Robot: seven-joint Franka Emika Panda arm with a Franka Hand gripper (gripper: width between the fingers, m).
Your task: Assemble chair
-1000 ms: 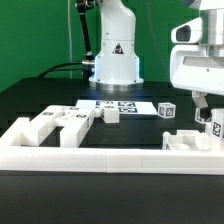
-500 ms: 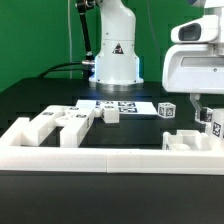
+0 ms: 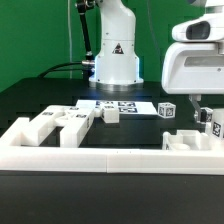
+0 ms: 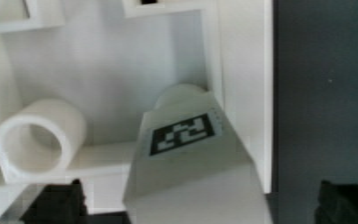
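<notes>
My gripper hangs at the exterior view's right, low over a white chair part with a marker tag that stands by the white corner bracket. In the wrist view that tagged part lies between my two dark fingertips, with a gap on each side. The jaws are open and do not touch it. A white round peg lies beside the part against the white bracket wall. Several other white chair parts lie at the exterior view's left.
The marker board lies in the middle in front of the robot base. A small white block and a tagged cube sit near it. A white rail runs along the front edge.
The gripper has stayed at the same height over the tagged part at the right. The loose parts have not moved.
</notes>
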